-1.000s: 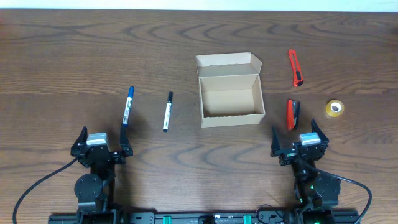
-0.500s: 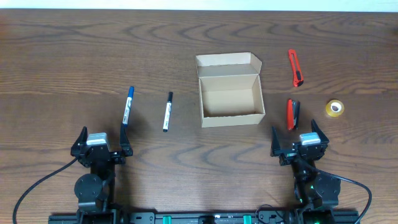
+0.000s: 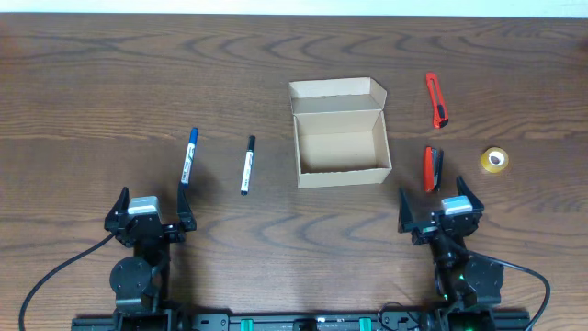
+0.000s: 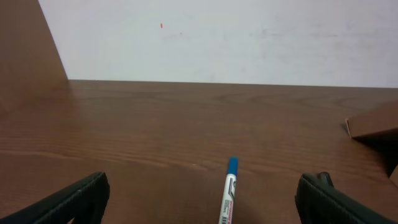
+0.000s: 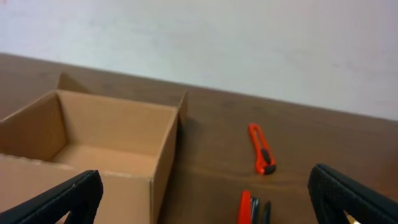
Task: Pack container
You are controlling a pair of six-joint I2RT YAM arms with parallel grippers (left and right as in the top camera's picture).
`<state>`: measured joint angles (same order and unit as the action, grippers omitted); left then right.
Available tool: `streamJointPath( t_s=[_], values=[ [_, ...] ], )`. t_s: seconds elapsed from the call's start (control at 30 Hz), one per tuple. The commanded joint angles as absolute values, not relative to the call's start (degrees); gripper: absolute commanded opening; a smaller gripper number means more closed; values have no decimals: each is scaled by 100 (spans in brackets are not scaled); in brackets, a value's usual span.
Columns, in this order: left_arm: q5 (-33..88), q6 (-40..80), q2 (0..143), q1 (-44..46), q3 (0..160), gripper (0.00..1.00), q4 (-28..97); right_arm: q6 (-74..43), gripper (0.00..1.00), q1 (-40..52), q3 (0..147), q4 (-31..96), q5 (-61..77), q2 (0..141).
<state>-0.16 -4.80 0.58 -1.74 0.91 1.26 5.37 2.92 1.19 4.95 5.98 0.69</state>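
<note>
The tan cardboard container (image 3: pixel 341 142) stands open and empty at the table's middle, its flap lid folded back; it also shows in the right wrist view (image 5: pixel 93 143). A blue-capped marker (image 3: pixel 188 156) and a black-capped marker (image 3: pixel 247 165) lie to its left; the blue one shows in the left wrist view (image 4: pixel 228 196). An orange box cutter (image 3: pixel 437 100), a red stapler (image 3: pixel 432 168) and a yellow tape roll (image 3: pixel 494 160) lie to its right. My left gripper (image 3: pixel 149 216) is open and empty near the front edge, in front of the blue marker. My right gripper (image 3: pixel 441 213) is open and empty, just in front of the stapler.
The box cutter (image 5: pixel 262 149) and the stapler (image 5: pixel 249 208) show in the right wrist view beside the container's right wall. A corner of the container (image 4: pixel 373 121) shows at the right of the left wrist view. A white wall runs behind the table.
The right gripper has shifted very slightly left. Nothing else has moved.
</note>
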Motion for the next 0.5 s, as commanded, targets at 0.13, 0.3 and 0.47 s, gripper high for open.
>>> streamJointPath(
  t_s=[0.13,0.3,0.47],
  values=[
    [97,-561,21,-196,25,95,438,432,99,340,1605,2180,-622,320],
    [97,-561,21,-196,25,95,438,126,99,340,3046,3190,-1522,1323],
    [97,-561,21,-196,25,95,438,-60,99,340,4648,3944,-2023,2856]
  ],
)
